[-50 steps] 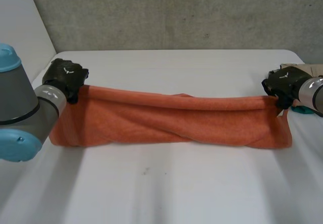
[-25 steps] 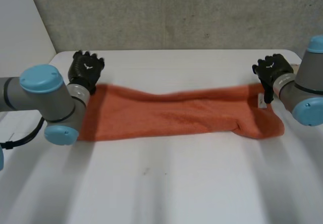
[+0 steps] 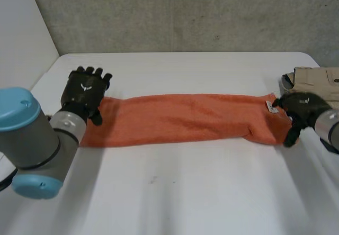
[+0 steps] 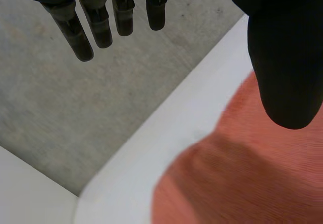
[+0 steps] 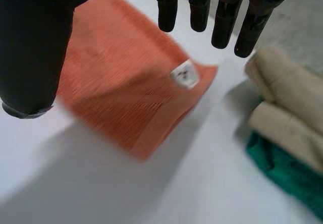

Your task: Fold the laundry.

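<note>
The fingers [image 4: 98, 24] of the left hand [image 3: 83, 92] are held out straight and wide, well apart from the thumb, and nothing is gripped by them. The fingers [image 5: 200, 9] of the right hand [image 3: 301, 108] are held out straight and wide too, and nothing is gripped there either.

A big white surface [image 3: 185, 192] is seen under everything. An orange towel [image 3: 180, 118] is laid flat across it. The towel is folded into one long, thin strip.

The left arm [image 3: 32, 139], grey with a light-blue cap, is seen near the towel's left end. The left hand is held over that end, with its fingers stretched out past the towel's far edge. In the left wrist view its thumb is seen above the towel's rounded corner. Whether the towel is touched by it cannot be told.

The right hand is held at the towel's right end. In the right wrist view the towel's corner is seen under the palm.

A folded beige cloth [image 3: 318, 79] is laid near the towel's right end, apart from it. A green cloth [image 5: 287, 176] is seen right up against the beige one, on the side toward the front of the table.

A small white tag [image 5: 184, 75] is sewn on the towel's right end, close to the corner.
</note>
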